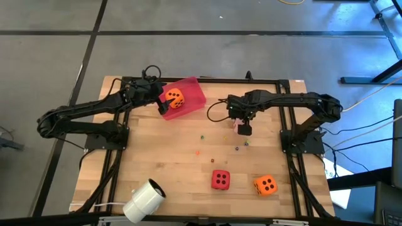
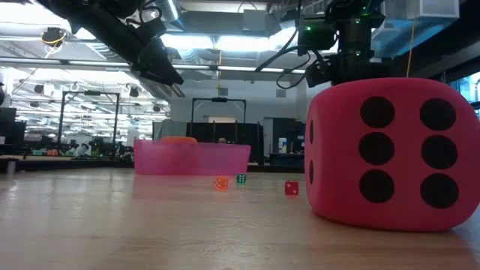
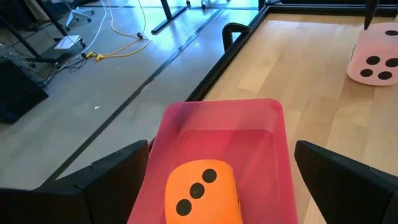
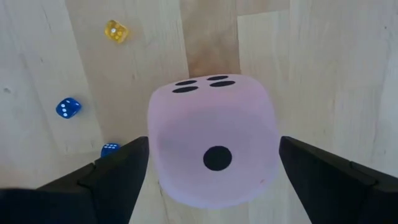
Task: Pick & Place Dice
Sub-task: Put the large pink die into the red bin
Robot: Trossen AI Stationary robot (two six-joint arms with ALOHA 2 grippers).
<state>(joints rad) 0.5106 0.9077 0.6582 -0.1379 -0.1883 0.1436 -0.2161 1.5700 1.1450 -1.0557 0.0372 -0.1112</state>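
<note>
My right tool (image 4: 211, 171) hangs over the middle of the tabletop (image 1: 163, 163), fingers spread wide on either side of the pink die (image 4: 211, 140), which sits on the wood with its one-pip face toward my wrist camera and a four-pip face beside it; being a cube, it has no long axis. My left tool (image 3: 214, 180) hovers wide apart above the pink bin (image 3: 273, 124) at the far left part of the tabletop, near the black frame edge, with one orange die (image 1: 174, 98) lying inside the bin. I count four big dice: the red die (image 1: 220, 179) and a second orange die (image 1: 266, 185) sit near the front edge with open wood around them. Tiny dice (image 4: 68, 107) are scattered mid-table.
</note>
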